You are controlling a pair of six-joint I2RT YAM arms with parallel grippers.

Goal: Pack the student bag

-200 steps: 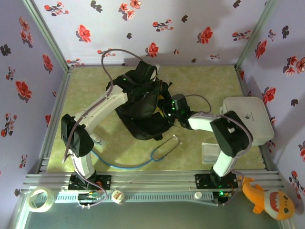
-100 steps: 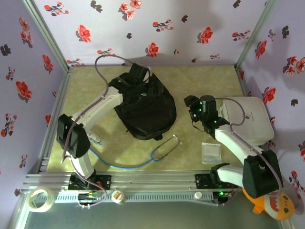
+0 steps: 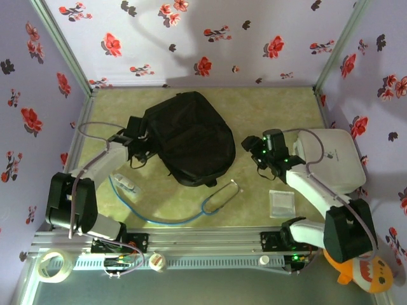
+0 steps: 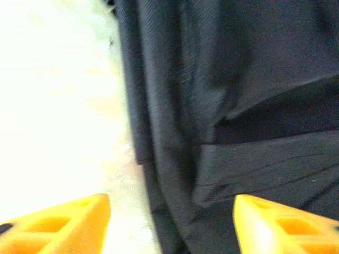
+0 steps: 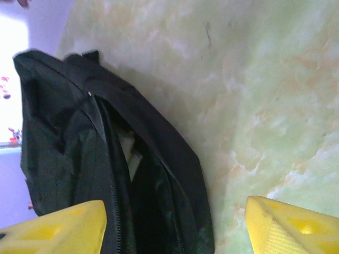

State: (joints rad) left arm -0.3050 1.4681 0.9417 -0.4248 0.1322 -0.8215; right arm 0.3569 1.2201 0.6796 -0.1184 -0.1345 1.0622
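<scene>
Student bag (image 3: 191, 136) lies flat in the middle of the table (image 3: 273, 105), and the right wrist view shows its zip gaping. Left gripper (image 3: 137, 145) sits at the bag's left edge, fingers (image 4: 58, 225) spread apart, gripping nothing, black fabric between them. Right gripper (image 3: 253, 151) is near the bag's right side and clear of it, fingers (image 5: 53, 227) wide and empty. Stethoscope (image 3: 221, 196) lies just in front of the bag.

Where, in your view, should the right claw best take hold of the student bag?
Probably the gaping zip lip of the student bag, approached from the right arm's side: the right wrist view shows that edge standing up, facing the right claw.
</scene>
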